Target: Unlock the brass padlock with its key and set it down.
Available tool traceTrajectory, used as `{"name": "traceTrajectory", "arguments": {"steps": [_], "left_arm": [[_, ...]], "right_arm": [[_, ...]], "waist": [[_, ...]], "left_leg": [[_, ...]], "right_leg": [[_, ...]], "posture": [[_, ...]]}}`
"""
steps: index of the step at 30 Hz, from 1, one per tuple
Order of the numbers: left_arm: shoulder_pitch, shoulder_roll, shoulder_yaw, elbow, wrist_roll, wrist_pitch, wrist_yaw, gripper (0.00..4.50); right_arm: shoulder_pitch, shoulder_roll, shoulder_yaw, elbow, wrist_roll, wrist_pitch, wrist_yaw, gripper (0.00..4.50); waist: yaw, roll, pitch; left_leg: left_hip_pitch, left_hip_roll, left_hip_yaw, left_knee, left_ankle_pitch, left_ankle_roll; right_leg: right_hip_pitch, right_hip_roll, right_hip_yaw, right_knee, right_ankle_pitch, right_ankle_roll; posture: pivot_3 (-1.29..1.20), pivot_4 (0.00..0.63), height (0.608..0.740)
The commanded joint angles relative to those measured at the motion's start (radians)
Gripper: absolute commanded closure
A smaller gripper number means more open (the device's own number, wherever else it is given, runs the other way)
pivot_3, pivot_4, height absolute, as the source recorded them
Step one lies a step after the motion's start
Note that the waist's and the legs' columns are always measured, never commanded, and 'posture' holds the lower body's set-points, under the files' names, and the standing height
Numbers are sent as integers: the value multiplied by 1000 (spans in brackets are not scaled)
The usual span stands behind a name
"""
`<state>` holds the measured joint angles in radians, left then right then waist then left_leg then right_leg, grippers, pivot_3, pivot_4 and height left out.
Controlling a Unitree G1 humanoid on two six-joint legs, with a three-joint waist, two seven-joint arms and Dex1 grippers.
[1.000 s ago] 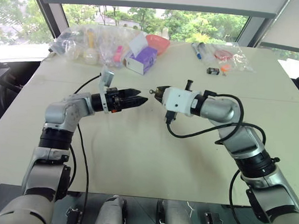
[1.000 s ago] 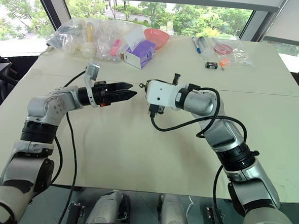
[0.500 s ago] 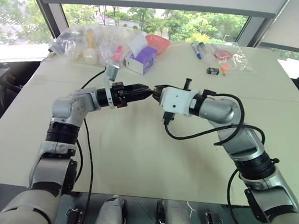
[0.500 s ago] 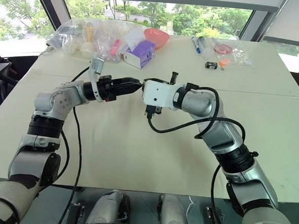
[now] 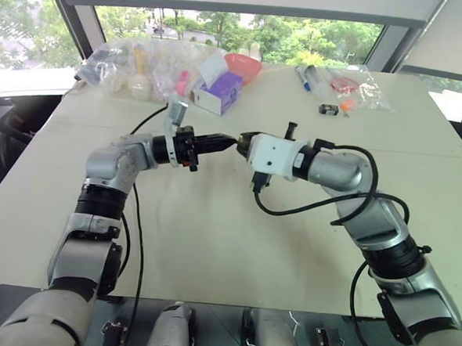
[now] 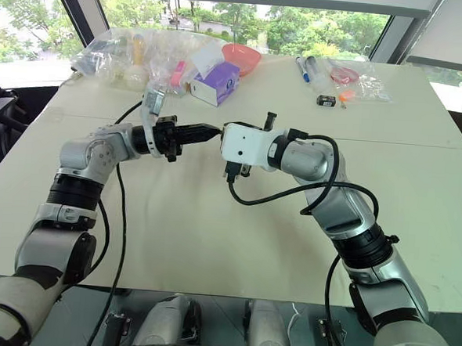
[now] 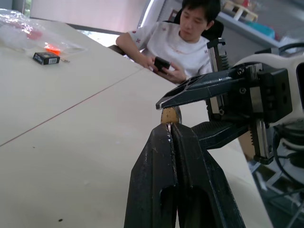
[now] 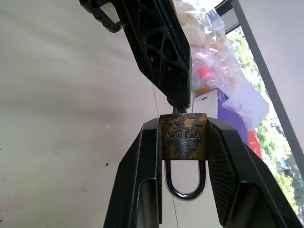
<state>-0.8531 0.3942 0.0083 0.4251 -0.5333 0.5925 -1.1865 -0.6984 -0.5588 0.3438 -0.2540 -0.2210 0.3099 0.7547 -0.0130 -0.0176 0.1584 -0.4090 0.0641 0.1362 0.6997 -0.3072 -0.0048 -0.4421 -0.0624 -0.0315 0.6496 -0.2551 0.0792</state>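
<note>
The brass padlock [image 8: 183, 135] is pinched between the fingers of my right gripper [image 5: 243, 140], held in the air above the middle of the table [image 5: 211, 242]. Its silvery shackle [image 8: 183, 187] loops back toward the right wrist. My left gripper [image 5: 226, 142] points level at it from the left, shut, with its tips touching the padlock's end face [image 7: 170, 115]. Only a thin stub of the key [image 8: 177, 109] shows between those tips and the lock. The rest of the key is hidden inside the left fingers [image 8: 161, 52].
Along the table's far edge lie clear plastic bags [image 5: 136, 61], a purple box [image 5: 219, 92], a red bowl [image 5: 243, 65], markers [image 5: 303, 77] and a small black-and-white object [image 5: 329, 110]. A person [image 7: 183, 42] sits beyond the table. Black cables hang under both arms.
My left gripper has moved right until it meets the padlock in the right gripper, and its fingers have gone from open to shut. The right arm has stayed put.
</note>
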Motion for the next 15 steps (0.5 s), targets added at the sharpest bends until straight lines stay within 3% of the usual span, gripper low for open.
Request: {"name": "traceTrajectory", "arguments": {"steps": [1, 3, 6, 8, 13, 15], "left_arm": [[-15, 19, -22, -40, 77, -130, 10, 4475], [-14, 18, -30, -35, 119, -208, 30, 4475], [23, 31, -81, -20, 258, -515, 32, 4475], [35, 38, -100, -7, 298, -624, 18, 4475], [28, 50, -115, 59, 335, -766, -11, 4475], [16, 50, -112, 83, 329, -745, -17, 4475]], "right_arm": [[-7, 10, -28, -63, 14, -10, 6, 3804], [-7, 10, -29, -62, 14, -10, 6, 3804], [-7, 10, -32, -59, 17, -11, 7, 3804], [-9, 11, -33, -54, 16, -14, 6, 3804], [-11, 15, -36, -48, 14, -21, 9, 3804], [-12, 16, -38, -45, 13, -25, 10, 3804]], "waist": [[1, 0, 0], [1, 0, 0], [1, 0, 0], [1, 0, 0], [1, 0, 0], [1, 0, 0]], "left_leg": [[0, 0, 0, 0, 0, 0], [0, 0, 0, 0, 0, 0], [0, 0, 0, 0, 0, 0], [0, 0, 0, 0, 0, 0], [0, 0, 1, 0, 0, 0], [0, 0, 1, 0, 0, 0]], "right_leg": [[0, 0, 0, 0, 0, 0], [0, 0, 0, 0, 0, 0], [0, 0, 0, 0, 0, 0], [0, 0, 0, 0, 0, 0], [0, 0, 0, 0, 0, 0], [0, 0, 0, 0, 0, 0]], "posture": [[0, 150, 734], [0, 150, 734], [0, 150, 734], [0, 150, 734], [0, 150, 734], [0, 150, 734]]}}
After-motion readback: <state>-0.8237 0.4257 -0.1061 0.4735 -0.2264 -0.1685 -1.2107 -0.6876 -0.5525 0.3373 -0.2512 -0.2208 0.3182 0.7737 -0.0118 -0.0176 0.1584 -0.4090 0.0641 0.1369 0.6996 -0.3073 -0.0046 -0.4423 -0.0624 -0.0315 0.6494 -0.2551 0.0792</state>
